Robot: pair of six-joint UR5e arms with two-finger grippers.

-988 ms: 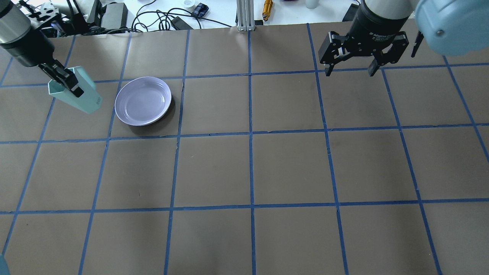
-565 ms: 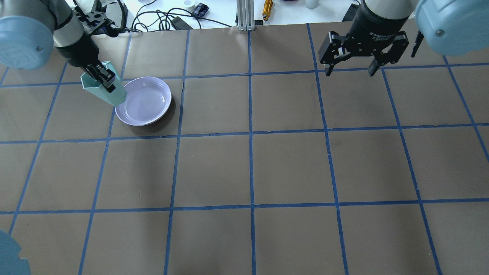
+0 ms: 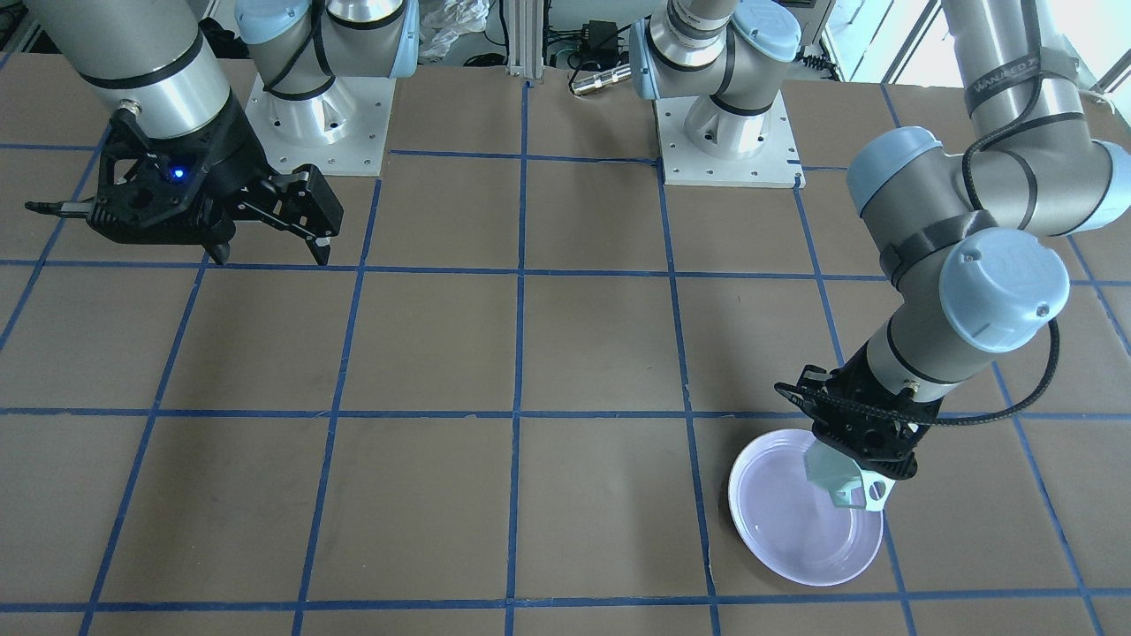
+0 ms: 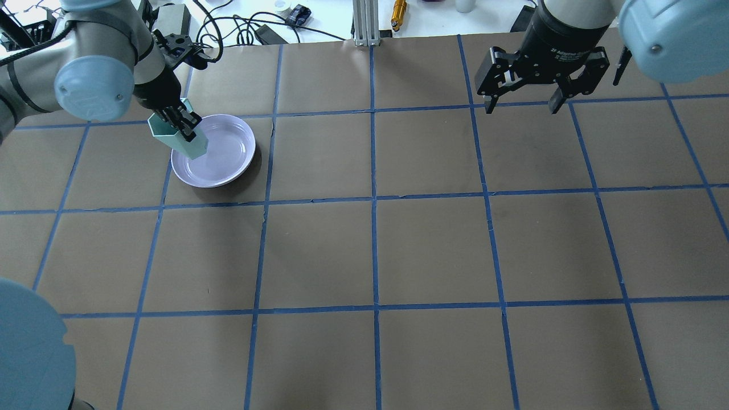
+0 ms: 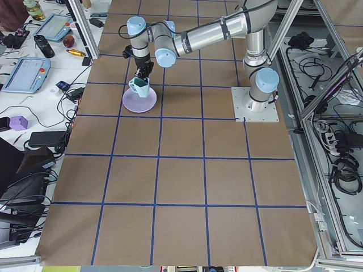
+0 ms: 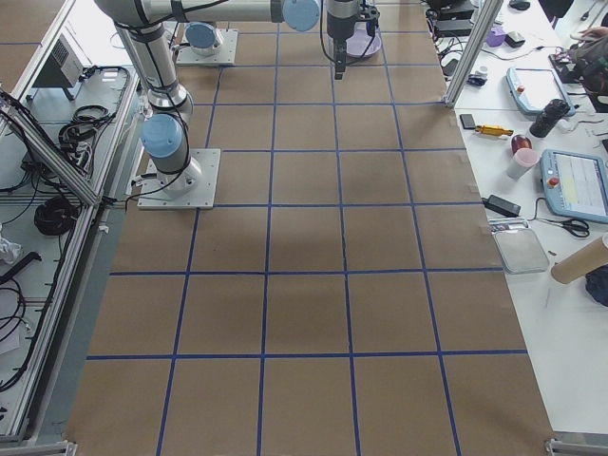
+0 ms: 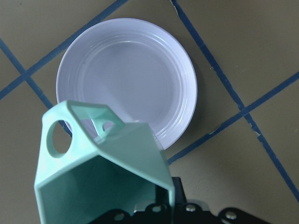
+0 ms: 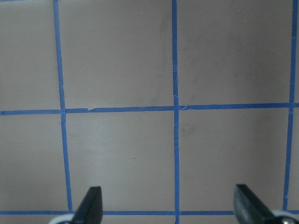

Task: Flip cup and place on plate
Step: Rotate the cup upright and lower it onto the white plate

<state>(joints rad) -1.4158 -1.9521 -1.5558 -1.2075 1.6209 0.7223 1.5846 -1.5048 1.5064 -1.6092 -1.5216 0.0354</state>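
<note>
Now the left claw point(image 4: 188, 132) pinches the tilted, mint, faceted cup point(image 4: 192, 148), seemingly above the plate point(image 4: 230, 158).

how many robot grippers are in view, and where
2. The black left gripper holds the pale mint-green faceted cup over the round lavender-white plate; the right gripper hangs open above the brown taped table.

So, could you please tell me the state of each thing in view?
Cup: gripped, tilted, mouth upward, over the plate's edge.
Plate: lying right way up; whether the cup touches it cannot be told.
Left gripper: shut on the cup's wall.
Right gripper: open, holding nothing.
</note>
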